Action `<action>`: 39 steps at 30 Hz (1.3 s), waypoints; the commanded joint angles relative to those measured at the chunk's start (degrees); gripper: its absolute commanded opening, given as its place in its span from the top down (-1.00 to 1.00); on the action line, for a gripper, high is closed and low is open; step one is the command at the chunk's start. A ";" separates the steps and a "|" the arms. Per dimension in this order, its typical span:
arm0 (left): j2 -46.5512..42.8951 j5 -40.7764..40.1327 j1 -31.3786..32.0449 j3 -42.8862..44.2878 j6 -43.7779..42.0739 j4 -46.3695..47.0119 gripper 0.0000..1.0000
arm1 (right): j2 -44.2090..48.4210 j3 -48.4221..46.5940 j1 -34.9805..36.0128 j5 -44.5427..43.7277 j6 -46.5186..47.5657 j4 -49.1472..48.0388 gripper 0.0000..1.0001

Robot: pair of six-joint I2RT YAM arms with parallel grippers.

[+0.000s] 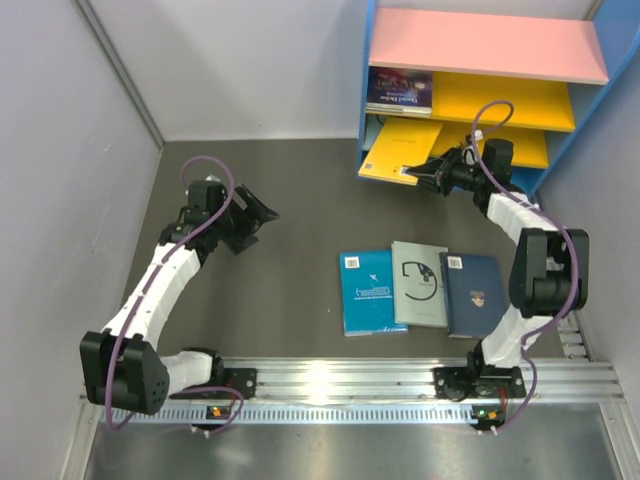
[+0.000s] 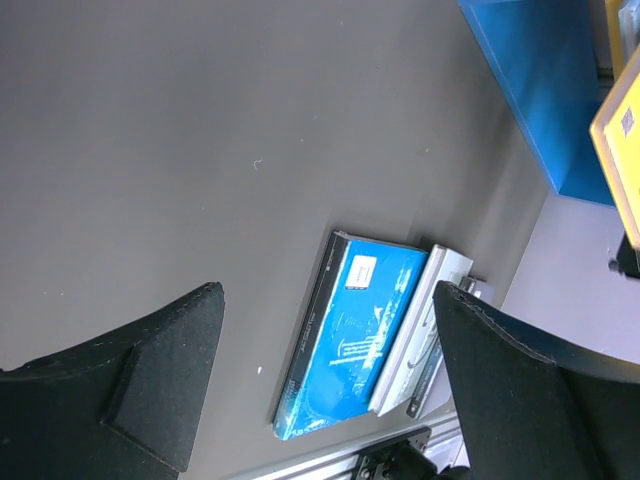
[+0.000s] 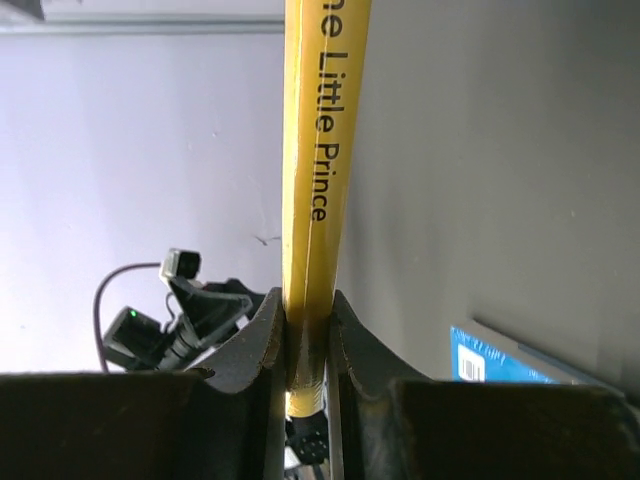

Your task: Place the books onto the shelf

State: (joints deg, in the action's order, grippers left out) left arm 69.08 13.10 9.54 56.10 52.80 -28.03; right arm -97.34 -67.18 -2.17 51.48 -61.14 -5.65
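Setting: robotics lab test cell. Plain pale grey partition walls (image 1: 60, 180) box in a matt dark grey tabletop (image 1: 300, 210); ribbed aluminium mounting rail (image 1: 400, 378) along the near edge carries white-and-black jointed left arm (image 1: 165, 270) and right arm (image 1: 510, 215).

Left pincer (image 1: 258, 222) gapes wide on its bent arm; right pincer (image 1: 422, 172), arm extended forward, clamps the yellow book (image 1: 393, 150).

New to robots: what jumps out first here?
The blue, pink and yellow shelf at the far right stands out. The right gripper pinches a yellow book at its foot, while a blue book, a grey-green book and a navy book lie side by side on the table.
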 commanded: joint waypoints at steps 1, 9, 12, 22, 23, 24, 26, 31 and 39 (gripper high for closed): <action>0.88 0.43 0.92 0.50 -0.50 2.98 -0.80 | -3.71 -2.43 -0.64 1.78 -8.01 -19.21 1.00; 7.98 1.22 5.39 2.52 1.61 7.90 -0.80 | -11.46 -5.77 0.24 0.72 -12.68 -26.34 -0.08; 13.07 2.36 8.98 5.42 2.40 10.97 -0.79 | -12.26 -5.86 0.07 0.37 -12.68 -26.26 -0.13; 36.46 9.30 17.00 26.51 7.93 29.85 -0.87 | -14.37 -6.82 -0.20 1.51 -10.58 -21.96 -0.14; 38.04 9.74 16.83 29.65 8.98 32.05 -0.89 | -14.46 -6.83 -0.20 1.60 -10.23 -21.43 -0.13; 41.11 9.92 16.65 31.60 10.47 34.34 -0.92 | -14.54 -7.00 -0.29 1.51 -9.61 -20.99 -0.13; 44.55 11.50 16.39 37.38 12.58 36.81 -0.93 | -14.89 -7.18 -0.46 1.78 -8.91 -20.10 -0.13; 53.52 13.61 16.39 44.27 17.95 43.57 -0.93 | -16.21 -8.14 -0.64 2.57 -8.99 -19.66 -0.11; 59.85 12.91 16.48 46.82 22.61 47.80 -0.81 | -18.93 -10.96 -0.81 3.62 -9.52 -19.84 -0.07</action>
State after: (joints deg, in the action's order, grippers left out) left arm 127.63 25.30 26.00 99.79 72.79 13.67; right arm -114.89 -74.46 -2.17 52.84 -70.98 -24.49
